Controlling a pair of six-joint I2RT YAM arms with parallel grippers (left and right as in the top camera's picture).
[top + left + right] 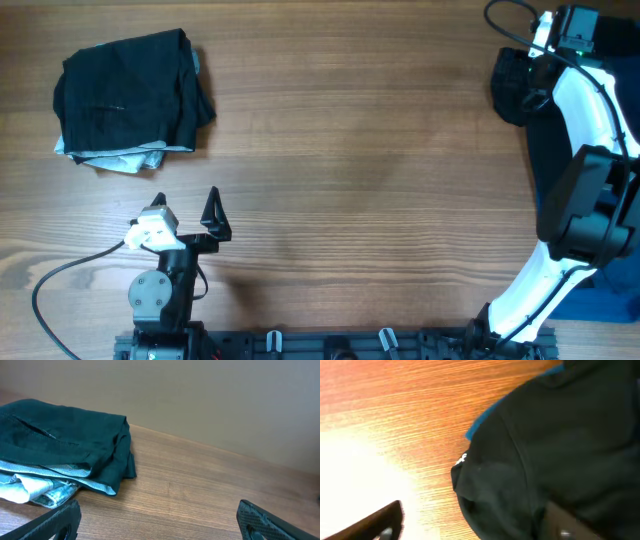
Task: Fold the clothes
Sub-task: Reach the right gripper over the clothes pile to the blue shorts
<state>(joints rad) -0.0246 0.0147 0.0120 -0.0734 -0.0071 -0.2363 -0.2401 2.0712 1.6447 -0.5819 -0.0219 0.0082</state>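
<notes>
The clothes of the task are in view. My left gripper (186, 196) (157, 525) is raised near the table's front left, open, with only bare wood between its fingers. At the far right, my right gripper (470, 527) hovers open over a black garment (555, 445) (505, 95). The left finger (375, 525) is over wood, and the right finger (565, 525) is over the cloth without pinching it. A bright blue strip (485, 420) peeks out from under that garment; I cannot tell what it is.
A folded pile lies at the far left: a black garment (125, 90) (60, 440) on top, pale striped and mottled cloth (35, 487) beneath. The right arm (590, 190) runs along the right edge. A cable (60, 275) loops by the left arm's base.
</notes>
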